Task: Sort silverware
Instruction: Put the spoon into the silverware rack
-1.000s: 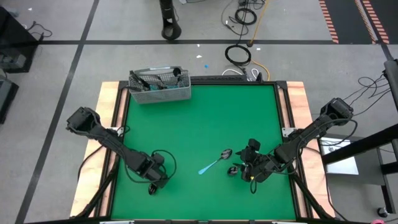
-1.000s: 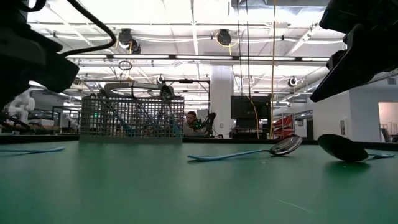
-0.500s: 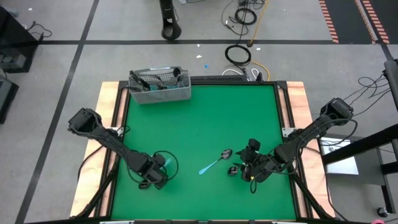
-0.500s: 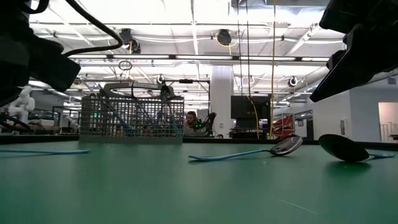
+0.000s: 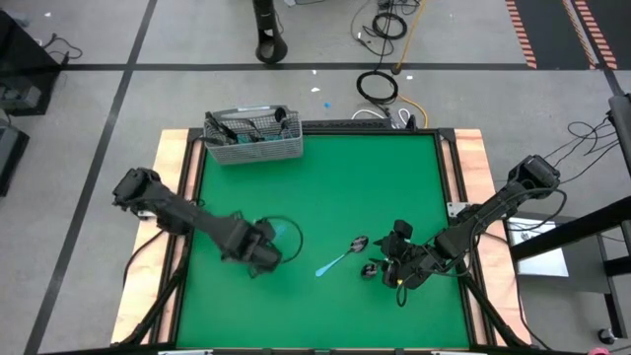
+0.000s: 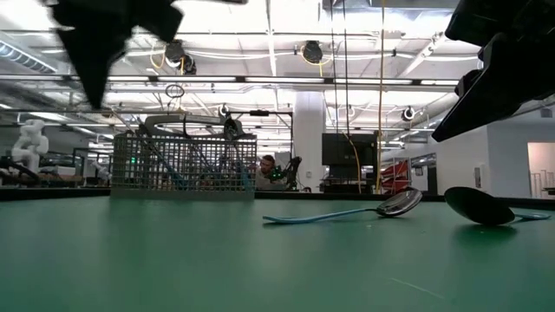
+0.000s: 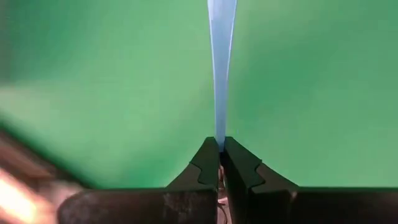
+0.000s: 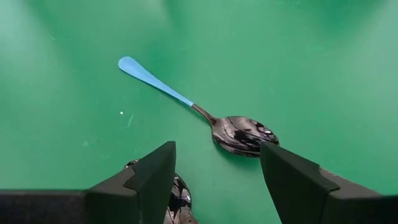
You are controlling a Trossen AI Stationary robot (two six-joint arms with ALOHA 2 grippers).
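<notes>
green table: left gripper pinches a light, stiff, slippery blue handle by its thin end; right gripper wide above spoon.

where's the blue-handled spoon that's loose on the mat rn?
High view: blue-handled spoon lies flat on the green mat, right of centre, beside the right pincer, its bowl nearest a second spoon.

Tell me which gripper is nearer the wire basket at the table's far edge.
Left. The left gripper, shut on a blue-handled utensil, is over the table's left-middle, below the basket. The right gripper hovers open, farther away, over two spoons near the right side.
</notes>
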